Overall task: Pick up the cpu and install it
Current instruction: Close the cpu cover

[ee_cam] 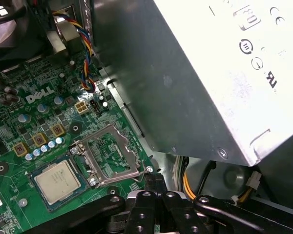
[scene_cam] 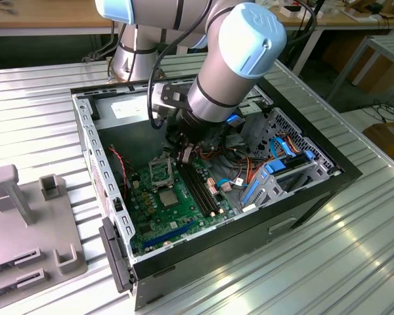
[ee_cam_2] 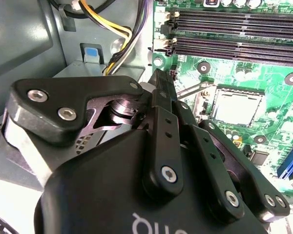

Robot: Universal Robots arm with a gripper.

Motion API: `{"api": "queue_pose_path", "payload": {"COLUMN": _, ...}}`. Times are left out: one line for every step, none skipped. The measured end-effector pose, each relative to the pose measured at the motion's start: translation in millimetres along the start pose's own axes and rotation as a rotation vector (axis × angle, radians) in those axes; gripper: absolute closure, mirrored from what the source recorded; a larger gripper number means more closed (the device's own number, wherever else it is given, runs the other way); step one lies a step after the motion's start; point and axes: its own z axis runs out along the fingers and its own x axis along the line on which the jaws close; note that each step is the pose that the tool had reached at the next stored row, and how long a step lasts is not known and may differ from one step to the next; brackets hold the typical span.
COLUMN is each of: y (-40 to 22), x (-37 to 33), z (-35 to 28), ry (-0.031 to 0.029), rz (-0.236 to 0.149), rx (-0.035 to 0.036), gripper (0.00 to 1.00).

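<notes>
1. We see one cpu, a silver-grey square with a thin greenish rim, lying flat in its socket on the green motherboard; it shows in both wrist views, at in the second, and as a small pale square in the exterior view.
2. We find the gripper above the board just beside the socket's hinged side, its two fingers drawn together with no gap showing between them and nothing held; in the second wrist view the same fingers end short of the chip.
3. The cpu lies apart from the fingertips, untouched, with the raised metal frame standing between it and the gripper in the first wrist view.
4. We count one metal frame, swung up and open on its hinge, so the chip's top is uncovered.
5. We count four long black memory slots in the second wrist view, running side by side along the board past the socket.
6. We count one grey power-supply box, standing over the board's edge close to the gripper, and one bundle of yellow and black cables beside it.
7. In the exterior view, one arm reaches down into one open computer case, which rests on a ribbed metal worktop; one grey fixture sits at the worktop's edge on the exterior view's left.
</notes>
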Motion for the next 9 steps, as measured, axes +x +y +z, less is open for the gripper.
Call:
{"api": "queue_pose_path", "payload": {"y": 0.5, "x": 0.1, "z": -0.6, "ry": 0.0002, "rz": 0.0, "rx": 0.0001, "gripper": 0.89}}
{"api": "queue_pose_path", "payload": {"y": 0.8, "x": 0.2, "z": -0.8, "ry": 0.0002, "rz": -0.001, "rx": -0.0001, "gripper": 0.89}}
{"api": "queue_pose_path", "payload": {"y": 1.1, "x": 0.4, "z": -0.9, "ry": 0.0002, "rz": -0.001, "rx": -0.0001, "gripper": 0.89}}
{"api": "queue_pose_path", "payload": {"y": 1.4, "x": 0.5, "z": -1.2, "ry": 0.0002, "rz": -0.001, "rx": -0.0001, "gripper": 0.89}}
{"api": "queue_pose_path", "payload": {"y": 1.8, "x": 0.7, "z": -1.4, "ry": 0.0004, "rz": -0.001, "rx": -0.0002, "gripper": 0.89}}
{"api": "queue_pose_path", "payload": {"y": 2.2, "x": 0.9, "z": -1.6, "ry": 0.0004, "rz": -0.002, "rx": -0.0002, "gripper": 0.89}}
{"api": "queue_pose_path", "payload": {"y": 2.4, "x": 1.0, "z": -1.7, "ry": 0.0004, "rz": -0.002, "rx": -0.0003, "gripper": 0.89}}
{"api": "queue_pose_path", "payload": {"y": 2.8, "x": 1.2, "z": -2.0, "ry": 0.0005, "rz": -0.002, "rx": -0.0003, "gripper": 0.89}}
{"api": "queue_pose_path", "payload": {"y": 3.0, "x": 1.3, "z": -2.1, "ry": 0.0005, "rz": -0.002, "rx": -0.0004, "gripper": 0.89}}
